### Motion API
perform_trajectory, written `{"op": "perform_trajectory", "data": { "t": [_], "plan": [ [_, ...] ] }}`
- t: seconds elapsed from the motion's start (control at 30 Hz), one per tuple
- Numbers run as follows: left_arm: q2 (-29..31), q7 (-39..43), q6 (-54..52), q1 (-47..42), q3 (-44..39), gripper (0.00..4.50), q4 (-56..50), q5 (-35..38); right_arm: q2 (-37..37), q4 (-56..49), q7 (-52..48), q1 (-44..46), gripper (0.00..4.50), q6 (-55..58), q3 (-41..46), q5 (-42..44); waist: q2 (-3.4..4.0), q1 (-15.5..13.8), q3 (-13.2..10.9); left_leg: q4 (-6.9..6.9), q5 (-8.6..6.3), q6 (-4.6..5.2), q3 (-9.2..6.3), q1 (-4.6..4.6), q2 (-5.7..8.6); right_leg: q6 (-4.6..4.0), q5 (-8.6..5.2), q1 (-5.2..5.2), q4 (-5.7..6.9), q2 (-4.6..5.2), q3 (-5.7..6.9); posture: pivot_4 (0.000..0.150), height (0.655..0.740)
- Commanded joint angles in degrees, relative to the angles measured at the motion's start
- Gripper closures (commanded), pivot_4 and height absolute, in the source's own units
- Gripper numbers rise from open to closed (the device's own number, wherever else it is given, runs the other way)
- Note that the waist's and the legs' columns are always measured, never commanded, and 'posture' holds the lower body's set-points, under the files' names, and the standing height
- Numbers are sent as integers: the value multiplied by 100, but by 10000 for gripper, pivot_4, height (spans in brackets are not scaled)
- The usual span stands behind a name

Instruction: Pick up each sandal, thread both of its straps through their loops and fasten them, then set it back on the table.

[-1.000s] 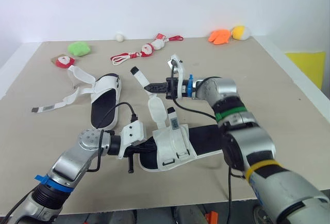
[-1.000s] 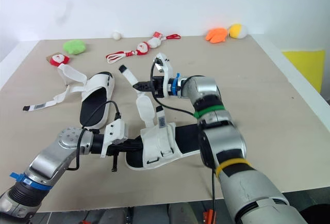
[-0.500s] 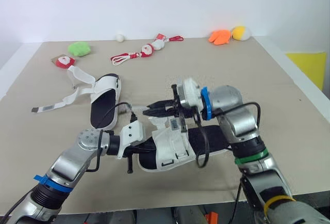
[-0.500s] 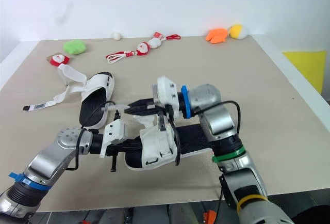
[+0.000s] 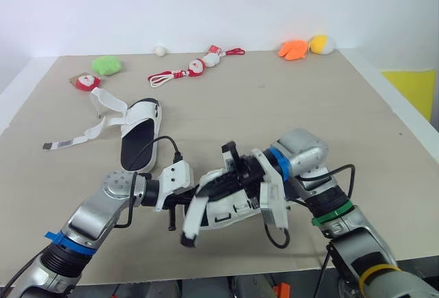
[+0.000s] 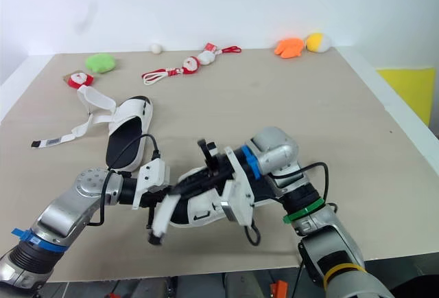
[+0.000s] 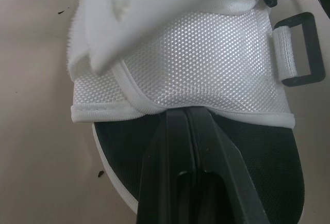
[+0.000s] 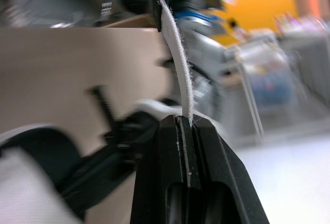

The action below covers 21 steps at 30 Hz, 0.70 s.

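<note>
The near sandal (image 5: pixel 230 210), white mesh upper on a black sole, lies at the table's front between my arms. My left gripper (image 5: pixel 192 199) is shut on its toe edge; the left wrist view has the fingers (image 7: pixel 188 131) closed on the sole under the mesh upper (image 7: pixel 206 53), beside a black loop (image 7: pixel 301 48). My right gripper (image 5: pixel 208 185) is shut on the sandal's long white strap (image 5: pixel 192 217), which hangs toward the front edge. In the right wrist view the strap (image 8: pixel 178 53) rises from between the closed fingers. A second sandal (image 5: pixel 137 133) lies at the left with loose straps (image 5: pixel 103 102).
Along the back stand a green plush (image 5: pixel 105 64), red-and-white toys (image 5: pixel 86 82) (image 5: pixel 192 68), a small white ball (image 5: pixel 160 50), and orange (image 5: pixel 293 49) and yellow (image 5: pixel 319 42) plushes. The table's front edge lies just below the near sandal.
My right gripper has swung from behind the sandal toward me, pulling the long strap down over the upper toward the front edge. The left gripper has stayed put.
</note>
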<state>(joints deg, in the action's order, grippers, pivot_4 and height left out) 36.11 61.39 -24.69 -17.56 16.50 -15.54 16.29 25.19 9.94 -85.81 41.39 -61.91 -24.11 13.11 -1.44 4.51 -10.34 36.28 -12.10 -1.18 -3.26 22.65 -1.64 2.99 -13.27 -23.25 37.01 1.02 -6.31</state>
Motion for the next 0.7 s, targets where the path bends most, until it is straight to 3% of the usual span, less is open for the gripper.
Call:
{"op": "perform_trajectory", "data": {
  "t": [0.03,0.07,0.1,0.17,0.37,0.6,0.7],
  "plan": [
    [93,-7,-120,110,170,45000,199,-179,132,264,223,204,44395,-740,-172,-177,0,0,0,0,0,0,2,-11,0,-7,-3,6,5,0,-1,1500,7400],
    [90,-11,-120,112,173,45000,196,-178,163,327,324,217,44395,-721,-191,-194,-1,0,0,0,0,0,2,-16,0,-9,-3,9,9,0,-1,1500,7400],
    [87,-14,-121,113,175,45000,194,-175,222,346,409,238,37964,-603,-217,-171,0,0,0,0,1,1,2,-21,0,-13,-1,11,12,-1,-2,1500,7400],
    [86,-17,-121,115,177,45000,191,-170,331,286,548,267,32251,-395,-258,-98,-1,-1,0,0,3,0,2,-23,-1,-16,1,11,15,-1,-2,1500,7400],
    [79,-34,-132,148,196,45000,158,-160,1179,-488,720,-33,2041,-180,-417,236,-2,-24,1,-1,3,0,2,-20,1,-13,-8,12,15,1,-3,1500,7400],
    [52,-23,-123,174,229,45000,170,-147,2314,-2090,945,-817,953,1908,-97,1066,-2,-45,1,-10,-1,5,0,-21,2,-17,-20,12,17,3,-4,1500,7400],
    [46,-14,-126,176,248,45000,171,-132,2924,-2844,1262,-1254,953,3805,97,1608,-4,-47,2,-8,-1,5,2,-21,3,-17,-21,12,17,6,-5,1500,7400]
  ]
}}
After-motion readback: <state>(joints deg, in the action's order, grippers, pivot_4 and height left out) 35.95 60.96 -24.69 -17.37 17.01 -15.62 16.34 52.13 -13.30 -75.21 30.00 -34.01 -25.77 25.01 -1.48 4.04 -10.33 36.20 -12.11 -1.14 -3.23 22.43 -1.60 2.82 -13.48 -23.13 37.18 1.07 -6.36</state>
